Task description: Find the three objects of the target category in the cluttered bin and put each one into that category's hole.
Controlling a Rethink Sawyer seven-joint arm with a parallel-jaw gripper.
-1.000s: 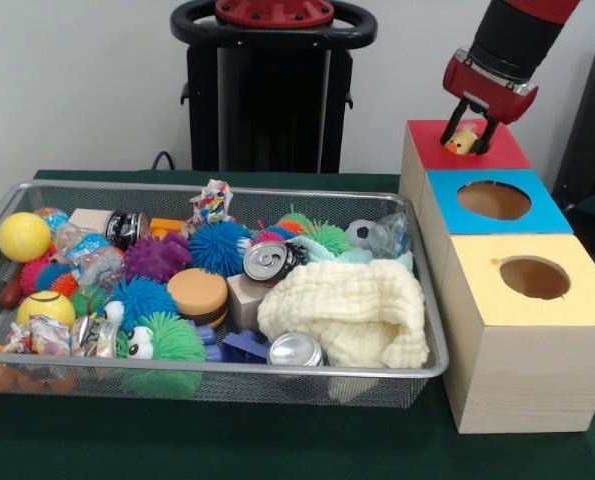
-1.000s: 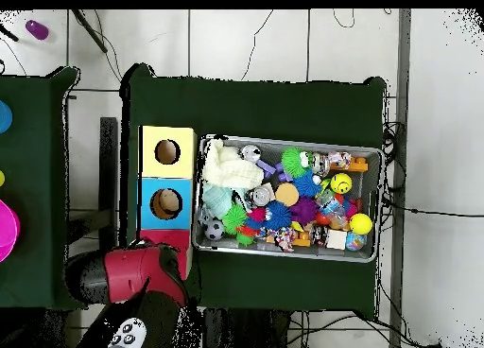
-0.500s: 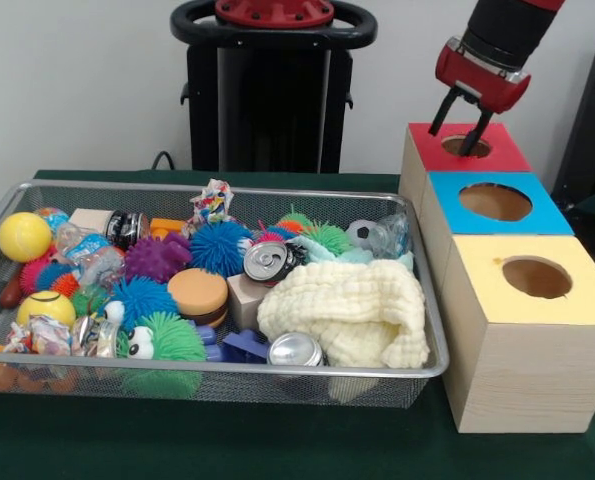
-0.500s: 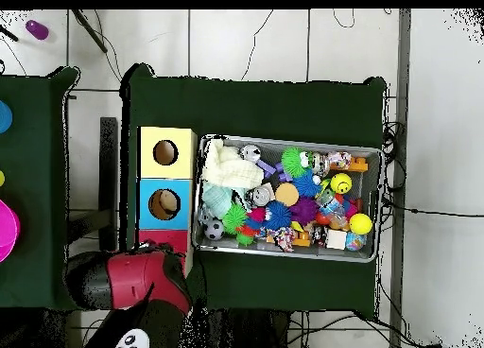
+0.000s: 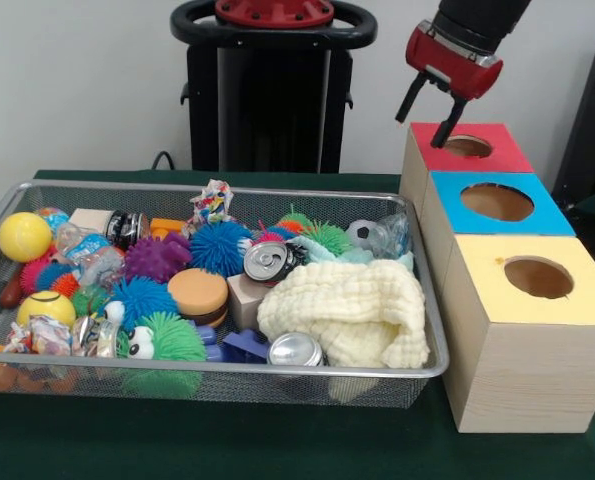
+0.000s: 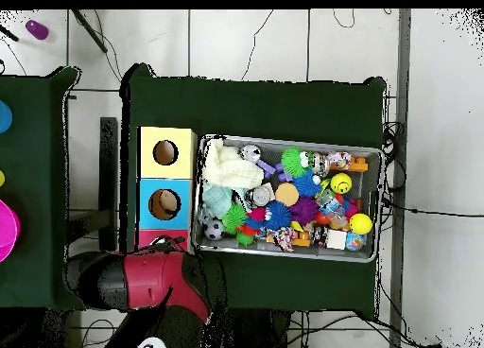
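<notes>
Overhead, tool [image 5: 429, 115] — agape, empty

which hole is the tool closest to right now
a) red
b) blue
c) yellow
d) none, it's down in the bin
a: in the front view the open, empty tool hangs just above and beside the red hole, well away from the blue hole, the yellow hole and the bin.

No readable text, labels, brands or numbers anywhere. Two drink cans [image 5: 268, 261] in mesh bin [image 5: 432, 345] show plain silver tops, a third its dark side. Crinkled wrappers [image 5: 87, 252] carry print too small to make out.
</notes>
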